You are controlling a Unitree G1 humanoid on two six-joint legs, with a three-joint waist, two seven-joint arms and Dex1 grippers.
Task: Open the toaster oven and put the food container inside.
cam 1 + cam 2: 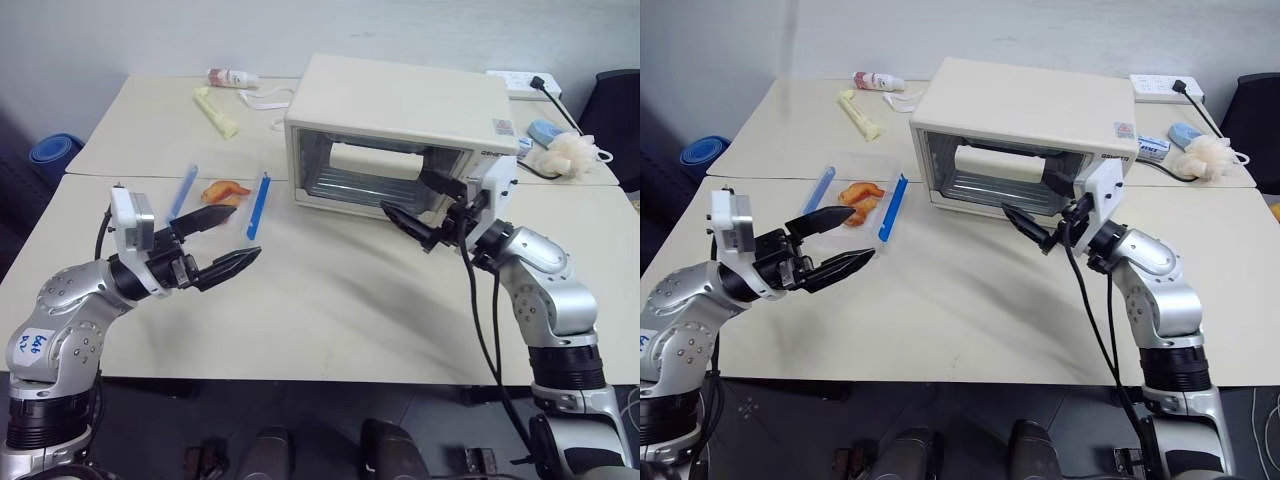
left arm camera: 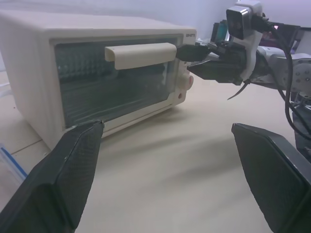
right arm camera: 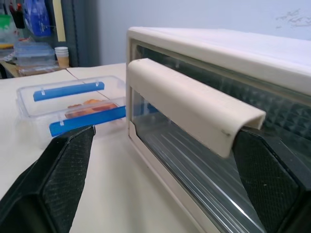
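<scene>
Oven (image 1: 400,130) on worktop (image 1: 340,300), door closed. Container (image 1: 222,192) lies just left of it, lid on, untouched. Right claw (image 1: 425,205) spread wide at the door handle (image 3: 194,109), one finger at its end. Left claw (image 1: 215,243) wide, empty, near container.

We see beige surfaces (image 1: 330,310) pushed together before a pale wall (image 1: 300,30), a black chair (image 1: 615,110) at the right, dark floor below.
</scene>
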